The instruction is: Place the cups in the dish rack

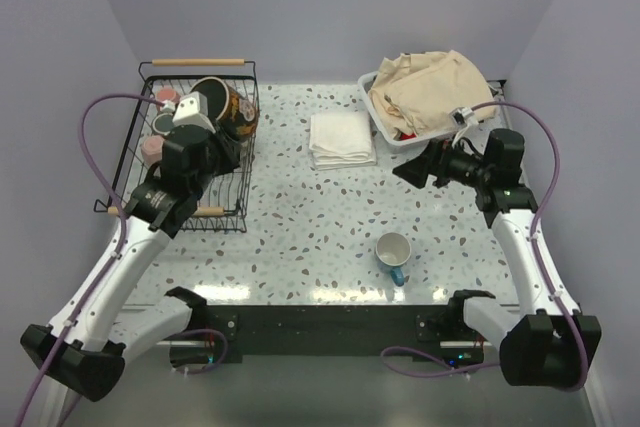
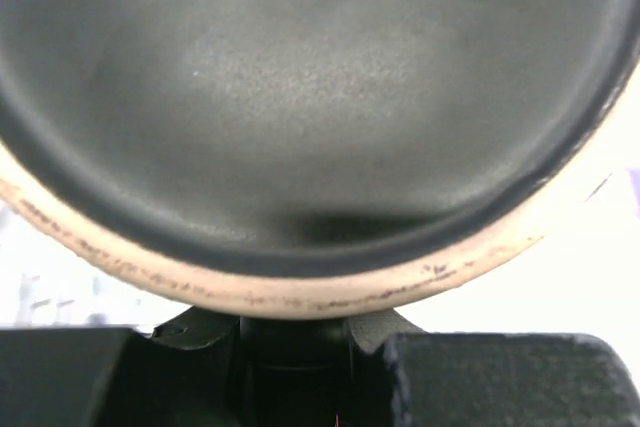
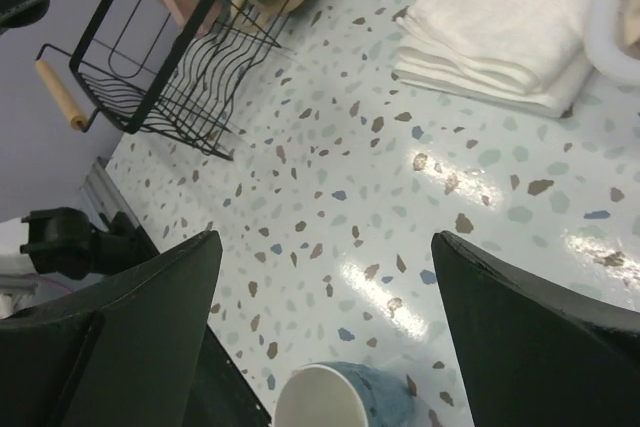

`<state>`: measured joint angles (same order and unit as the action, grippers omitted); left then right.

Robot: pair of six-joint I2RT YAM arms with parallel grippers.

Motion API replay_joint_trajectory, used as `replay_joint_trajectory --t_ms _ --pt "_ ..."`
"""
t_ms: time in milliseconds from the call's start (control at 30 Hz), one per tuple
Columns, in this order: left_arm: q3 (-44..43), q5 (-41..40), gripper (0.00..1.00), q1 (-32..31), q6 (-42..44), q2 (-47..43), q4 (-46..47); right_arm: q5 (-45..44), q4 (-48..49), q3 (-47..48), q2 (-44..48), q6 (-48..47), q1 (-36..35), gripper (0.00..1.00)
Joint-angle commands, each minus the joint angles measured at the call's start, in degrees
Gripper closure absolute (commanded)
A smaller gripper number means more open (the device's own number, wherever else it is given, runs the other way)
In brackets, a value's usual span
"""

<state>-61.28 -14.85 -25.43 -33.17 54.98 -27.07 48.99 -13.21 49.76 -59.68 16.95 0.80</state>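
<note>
At the far left of the table (image 1: 300, 217) stands the dish rack (image 1: 150, 182), a black wire basket with 2 wooden rod handles. Several other cups (image 1: 167, 97) lie along its left side, some of them pink. The left gripper (image 2: 295, 347) is over the rack, its jaws drawn almost fully together on the rim of a brown mug (image 1: 228, 107). The mug is tilted at the rack's far right side. In the left wrist view its dark inside and pale rim fill the picture, and the rim sits right at the fingers.

Near the middle of the table, toward the back, lies 1 folded white towel (image 1: 342, 139). Nearer the front, 1 white mug with a blue handle (image 1: 393, 252) stands upright on the table, well apart from the rack.

The right gripper (image 3: 328, 237) hangs above the table with its jaws spread wide, holding nothing. The right wrist view shows the blue-handled mug below it, between the 2 fingers and touching neither. At the far right sits a white tub (image 1: 400, 142) heaped with beige cloth (image 1: 430, 87).
</note>
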Motion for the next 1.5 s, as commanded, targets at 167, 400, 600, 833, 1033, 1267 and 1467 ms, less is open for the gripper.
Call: replay_joint_trajectory --t_ms 167,400,600,833,1033,1267,1467 --pt "-1.4 -7.4 1.00 15.1 -1.2 6.0 9.2 1.9 4.1 -3.0 0.7 -5.3 4.8 0.09" --pt "0.2 -14.0 1.00 17.2 -8.7 11.5 8.3 -1.3 3.0 -2.9 3.3 -5.9 4.9 0.09" --pt "0.8 -17.1 1.00 18.0 -11.6 15.9 6.9 -2.5 2.6 -2.9 4.2 -6.1 5.3 0.09" --pt "2.7 -16.8 1.00 18.7 -13.5 20.2 7.4 -3.0 2.4 -2.7 4.4 -5.9 5.4 0.08" --pt "3.2 -16.0 1.00 19.1 -14.6 23.9 8.0 -3.1 2.1 -2.7 4.7 -6.1 5.5 0.08" --pt "2.7 -16.1 1.00 19.2 -15.3 28.0 7.8 -3.1 2.1 -2.6 5.0 -6.0 5.8 0.08" --pt "3.4 -14.5 1.00 19.3 -16.0 30.1 7.9 -3.2 2.1 -2.6 5.1 -6.0 6.0 0.08"
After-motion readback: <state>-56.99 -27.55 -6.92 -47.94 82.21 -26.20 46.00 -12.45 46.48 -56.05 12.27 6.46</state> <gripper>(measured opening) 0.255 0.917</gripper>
